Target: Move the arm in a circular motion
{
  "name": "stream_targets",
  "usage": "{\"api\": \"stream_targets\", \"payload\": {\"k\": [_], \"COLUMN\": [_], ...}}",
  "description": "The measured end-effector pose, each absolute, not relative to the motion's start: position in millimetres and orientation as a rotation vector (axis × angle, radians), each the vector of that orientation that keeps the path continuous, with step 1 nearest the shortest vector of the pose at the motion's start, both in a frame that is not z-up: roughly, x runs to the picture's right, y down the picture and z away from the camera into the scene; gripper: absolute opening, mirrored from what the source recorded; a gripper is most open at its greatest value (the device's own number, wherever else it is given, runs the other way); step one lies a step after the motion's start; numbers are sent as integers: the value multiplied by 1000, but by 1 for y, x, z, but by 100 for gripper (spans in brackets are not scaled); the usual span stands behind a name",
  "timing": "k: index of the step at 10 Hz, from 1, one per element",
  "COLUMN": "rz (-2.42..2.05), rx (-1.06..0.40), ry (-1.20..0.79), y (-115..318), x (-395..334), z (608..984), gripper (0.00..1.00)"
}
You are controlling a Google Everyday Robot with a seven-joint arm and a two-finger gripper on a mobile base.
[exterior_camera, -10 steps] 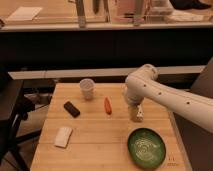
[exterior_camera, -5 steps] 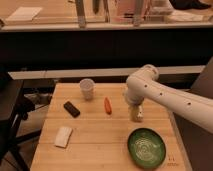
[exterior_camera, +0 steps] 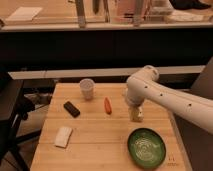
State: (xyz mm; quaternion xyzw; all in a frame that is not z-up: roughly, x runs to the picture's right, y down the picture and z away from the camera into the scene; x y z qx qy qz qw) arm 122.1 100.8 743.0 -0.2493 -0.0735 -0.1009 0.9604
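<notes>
Camera view is showing the arm reaching in from the right w/ elbow bent, gripper hanging over the table btwn carrot and green bowl. Probably mid-circle; next sweep is needing clearance above the carrot.

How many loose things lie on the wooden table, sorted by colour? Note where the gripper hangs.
White: 2, cup and sponge
Black: 1, block
Orange: 1, carrot
Green: 1, bowl
Beige: 1, block
Total: 6
The arm holds its gripper right of the carrot.
</notes>
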Motion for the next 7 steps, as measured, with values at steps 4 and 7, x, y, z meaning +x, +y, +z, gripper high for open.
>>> {"api": "stream_targets", "payload": {"k": [4,7], "rz": [-221,-237], "rx": [-504,-503], "ry": [-154,-158], "y": [101,102], "x": [121,113], "z": [741,740], "gripper": [80,80]}}
